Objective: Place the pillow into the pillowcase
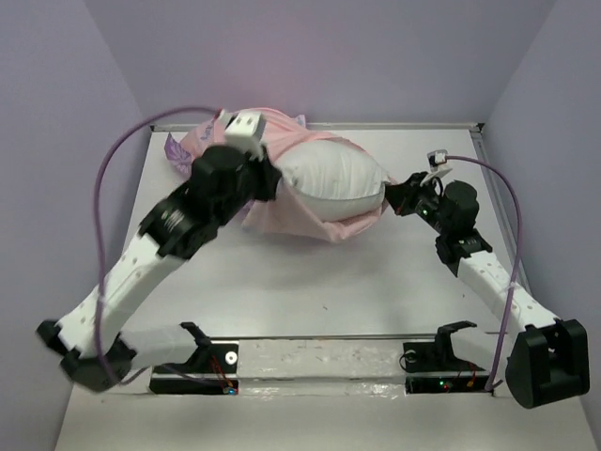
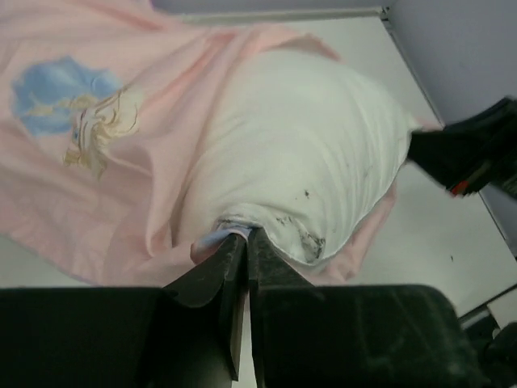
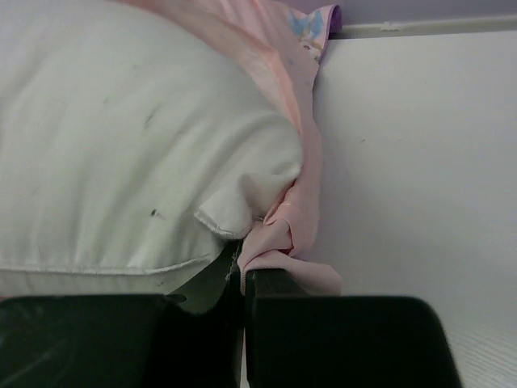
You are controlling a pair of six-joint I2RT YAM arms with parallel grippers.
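Between my two tools, the plump white pillow [image 2: 307, 145] bulges, soft and faintly smudged, half-wrapped in the thin pink pillowcase [image 2: 97, 202] above the matte white surface [image 3: 420, 162]. My left tool [image 2: 246, 242] is clenched on its crumpled hem. My right tool [image 3: 242, 271] pinches bunched pink cloth beside the pillow's corner.

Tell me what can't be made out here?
- Top view: the left arm covers the left end of the plump white fabric pillow.
- Left wrist view: the printed figure on the thin pink fabric pillowcase is blurred; the shut left claw hides how much cloth it pinches.
- Right wrist view: the left edge cuts the pillow off; the right claw hides its pinch.
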